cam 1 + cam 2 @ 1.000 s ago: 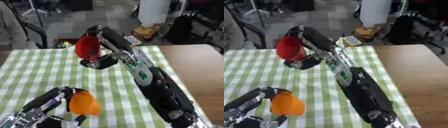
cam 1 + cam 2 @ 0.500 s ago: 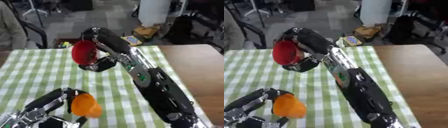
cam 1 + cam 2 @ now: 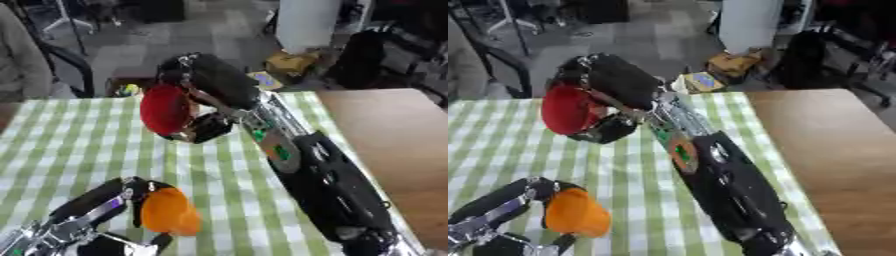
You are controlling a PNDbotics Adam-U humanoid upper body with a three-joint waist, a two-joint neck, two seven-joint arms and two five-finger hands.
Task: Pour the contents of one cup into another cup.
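Observation:
My right hand (image 3: pixel 206 84) is shut on a red cup (image 3: pixel 164 110), held in the air above the middle of the green checked table (image 3: pixel 70 145). The cup is tipped on its side, its mouth facing left. My left hand (image 3: pixel 122 197) is shut on an orange cup (image 3: pixel 168 212) near the table's front edge, below and slightly right of the red one. The orange cup leans to the left. I cannot see inside either cup.
A bare wooden tabletop (image 3: pixel 394 135) adjoins the checked cloth on the right. Beyond the far edge are a chair (image 3: pixel 61 75), a white cylinder (image 3: pixel 306 22), dark bags and small things on the floor. A person's sleeve (image 3: pixel 17 55) shows at the far left.
My right hand has tipped the red cup further onto its side. The orange cup has stayed in my left hand, shifting slightly.

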